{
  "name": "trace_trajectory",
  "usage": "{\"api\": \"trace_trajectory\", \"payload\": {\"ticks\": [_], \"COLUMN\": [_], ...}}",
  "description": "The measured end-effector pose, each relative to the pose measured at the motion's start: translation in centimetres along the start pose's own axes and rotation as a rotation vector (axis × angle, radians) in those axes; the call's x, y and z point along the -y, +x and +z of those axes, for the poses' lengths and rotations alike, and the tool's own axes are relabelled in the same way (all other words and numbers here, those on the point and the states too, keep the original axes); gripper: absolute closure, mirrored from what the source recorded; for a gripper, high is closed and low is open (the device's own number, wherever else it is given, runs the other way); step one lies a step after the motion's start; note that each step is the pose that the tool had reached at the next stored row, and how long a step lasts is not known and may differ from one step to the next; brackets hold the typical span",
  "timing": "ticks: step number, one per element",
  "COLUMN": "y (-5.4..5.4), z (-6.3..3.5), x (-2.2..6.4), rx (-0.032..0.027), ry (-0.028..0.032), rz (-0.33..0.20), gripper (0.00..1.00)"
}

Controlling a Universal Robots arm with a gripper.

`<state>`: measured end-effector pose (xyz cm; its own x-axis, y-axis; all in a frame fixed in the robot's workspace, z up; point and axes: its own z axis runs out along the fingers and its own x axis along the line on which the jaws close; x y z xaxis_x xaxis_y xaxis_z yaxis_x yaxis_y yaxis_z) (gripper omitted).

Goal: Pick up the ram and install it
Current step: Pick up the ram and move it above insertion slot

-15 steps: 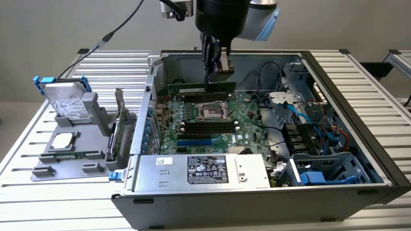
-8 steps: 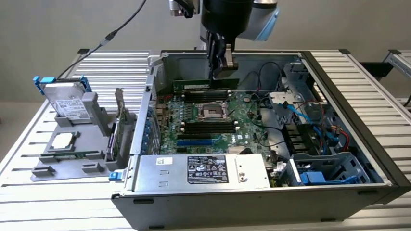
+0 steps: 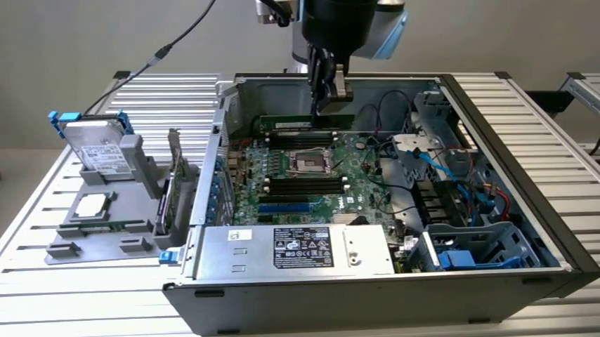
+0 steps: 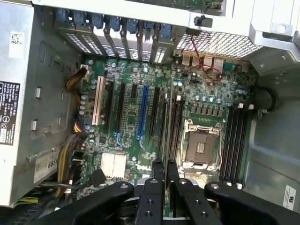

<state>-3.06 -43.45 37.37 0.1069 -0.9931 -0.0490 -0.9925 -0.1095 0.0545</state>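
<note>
Hanging edge-down, the long, thin green circuit-board ram (image 3: 281,123) (image 4: 167,126) is pinched between the narrowly closed fingers of the black gripper (image 3: 330,109) (image 4: 165,164). It sits inside the open grey metal computer case (image 3: 553,232), over the green motherboard (image 3: 361,193) (image 4: 126,122), running along the black memory slots (image 3: 300,139) (image 4: 177,126) beside the silver CPU socket (image 3: 308,163) (image 4: 201,146). Whether it touches a slot I cannot tell. The case stands on the slatted aluminium desk (image 3: 525,323), with a grey parts holder (image 3: 103,217) towards the exterior view's left edge.

Case (image 3: 521,133) open above motherboard (image 3: 330,188), cables (image 4: 69,158) along edge
</note>
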Motion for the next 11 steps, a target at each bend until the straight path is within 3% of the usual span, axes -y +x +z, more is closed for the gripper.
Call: {"api": "trace_trajectory", "payload": {"ticks": [11], "y": [-1.5], "z": [0.47], "x": [0.58], "rx": [0.001], "ry": [0.0009], "rz": [0.018], "gripper": [0.86]}}
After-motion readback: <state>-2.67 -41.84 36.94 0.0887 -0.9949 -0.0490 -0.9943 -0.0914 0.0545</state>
